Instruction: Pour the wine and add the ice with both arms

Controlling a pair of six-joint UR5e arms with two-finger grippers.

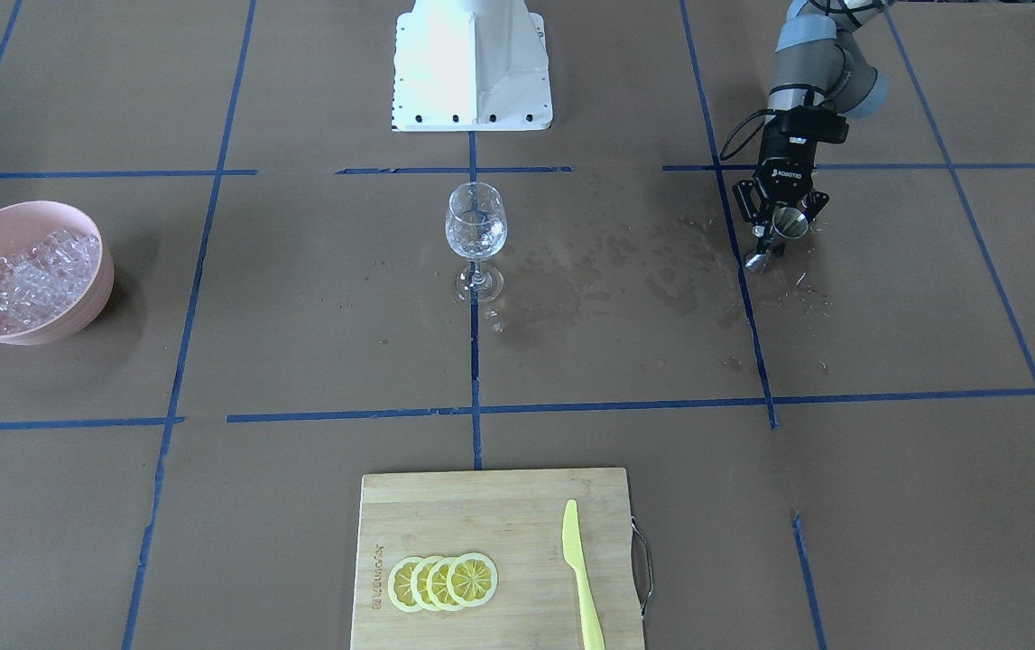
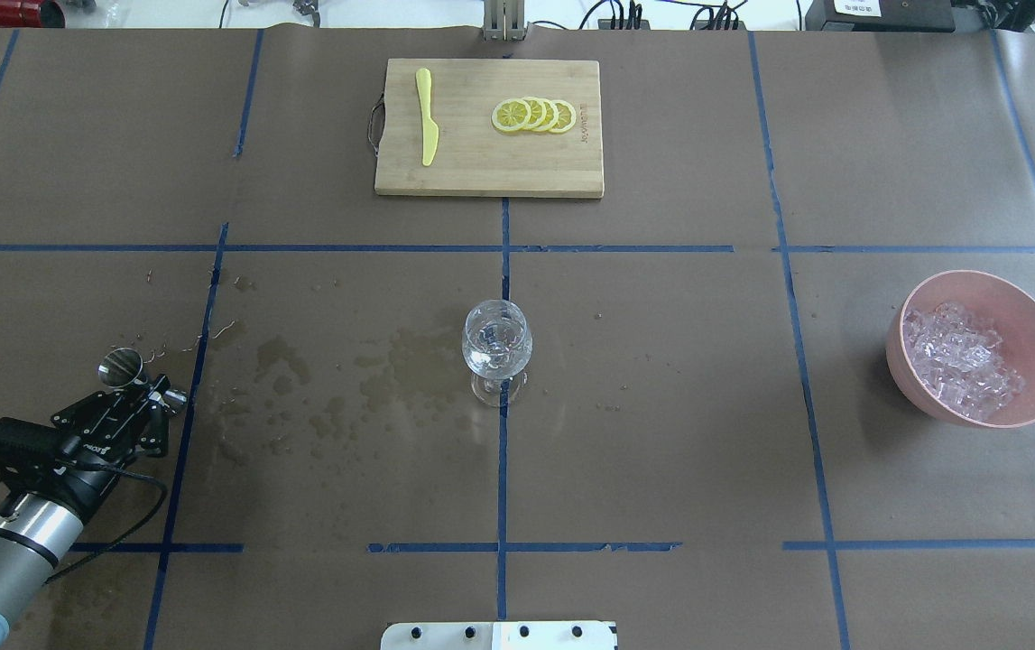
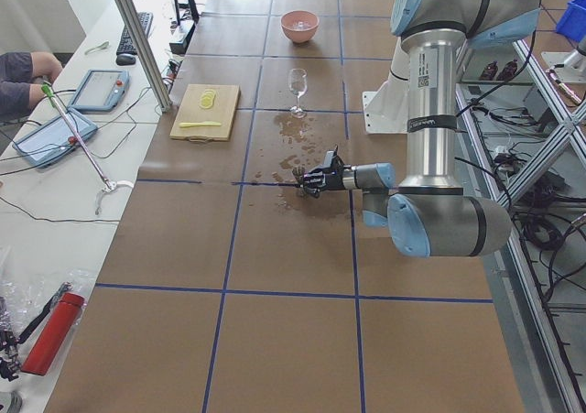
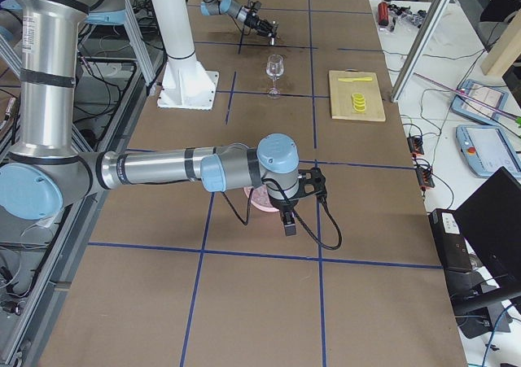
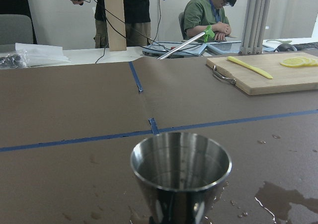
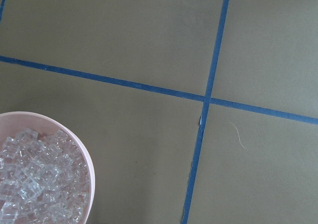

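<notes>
A clear wine glass (image 1: 475, 226) (image 2: 497, 341) stands upright mid-table; whether wine is in it I cannot tell. The ice (image 1: 39, 275) (image 2: 959, 357) (image 6: 39, 184) is heaped in a pink bowl (image 1: 75, 311) (image 2: 1031, 311) at the table's end on my right. My left gripper (image 1: 771, 236) (image 2: 156, 390) lies low and level near the table, shut on a steel jigger (image 1: 790, 221) (image 2: 120, 368) (image 5: 181, 169) that stands upright and looks empty. My right gripper (image 4: 289, 212) hangs beside the bowl, seen only from the side, so I cannot tell its state.
Wet patches (image 2: 409, 361) spread between the jigger and the glass. A bamboo cutting board (image 2: 535, 162) at the far edge carries lemon slices (image 2: 535, 115) and a yellow knife (image 2: 427, 126). The white base block (image 1: 472, 68) is on the near side of the glass. One person sits and another stands beyond the table.
</notes>
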